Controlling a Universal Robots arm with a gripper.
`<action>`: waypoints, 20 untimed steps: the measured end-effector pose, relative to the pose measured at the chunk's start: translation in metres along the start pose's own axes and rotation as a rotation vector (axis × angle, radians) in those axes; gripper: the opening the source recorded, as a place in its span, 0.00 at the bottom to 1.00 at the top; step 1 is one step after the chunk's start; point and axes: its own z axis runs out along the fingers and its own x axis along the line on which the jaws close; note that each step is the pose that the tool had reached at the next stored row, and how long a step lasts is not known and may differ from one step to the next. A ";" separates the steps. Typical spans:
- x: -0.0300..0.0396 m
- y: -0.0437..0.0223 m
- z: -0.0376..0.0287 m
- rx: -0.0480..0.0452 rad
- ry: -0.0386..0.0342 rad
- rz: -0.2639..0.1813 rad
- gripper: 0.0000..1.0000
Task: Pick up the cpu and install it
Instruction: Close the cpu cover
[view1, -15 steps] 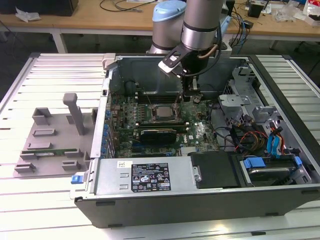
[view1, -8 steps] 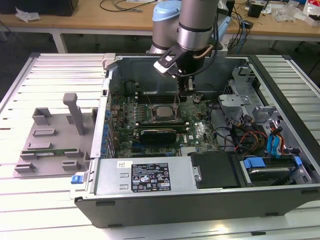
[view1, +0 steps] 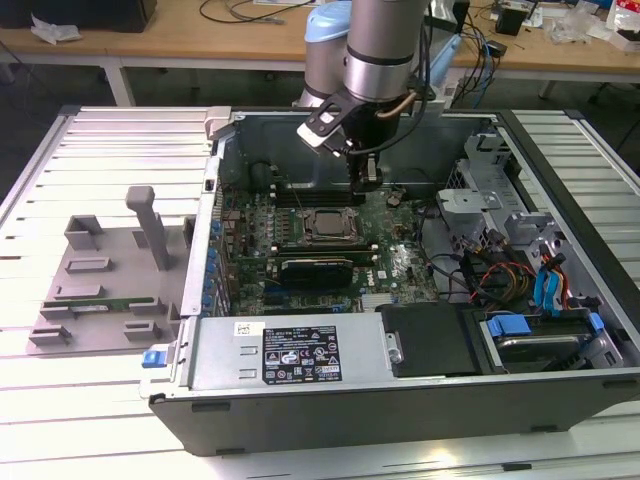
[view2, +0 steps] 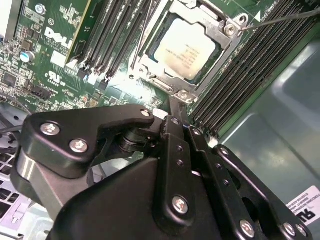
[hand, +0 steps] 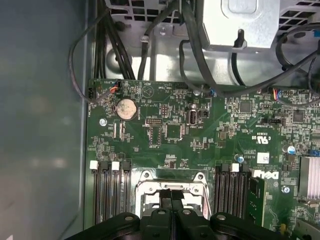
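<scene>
Well, on the exterior view's left a grey fixture (view1: 100, 290) lies on the slatted surface (view1: 100, 140), and a long green memory stick (view1: 105, 303) rests flat in it. Beside it to the right stands the open computer case (view1: 400, 400), with its green motherboard (view1: 400, 262) exposed inside.

Near the middle of that board the cpu (view1: 330, 226) sits in its socket (view1: 305, 243), silvery lid up. In the second wrist view the cpu (view2: 185, 50) lies flat and square inside the socket's metal frame (view2: 227, 37), with rows of black memory slots (view2: 260, 70) on either side of it.

The arm (view1: 380, 50) reaches down from above, and the tool (view1: 366, 178) hangs over the board just beside the socket, on the side towards the exterior view's right. It does not touch the cpu. In both wrist views the tool (view2: 172, 102) (hand: 170, 192) has its fingers pressed together with nothing between them. In the first wrist view its tip sits over the socket frame's edge, and a round coin battery (hand: 125, 108) lies further out on the board.

Towards the exterior view's right, the case holds grey metal drive bays (view1: 520, 225), a bundle of coloured cables (view1: 500, 280) and a blue-handled drive carrier (view1: 530, 330).
</scene>
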 end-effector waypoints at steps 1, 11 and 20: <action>0.0001 -0.0013 0.0003 0.0000 -0.0001 0.000 0.11; 0.0008 -0.0148 0.0076 0.0000 0.0000 0.000 0.11; 0.0027 -0.0492 0.0306 0.0000 0.0000 0.000 0.11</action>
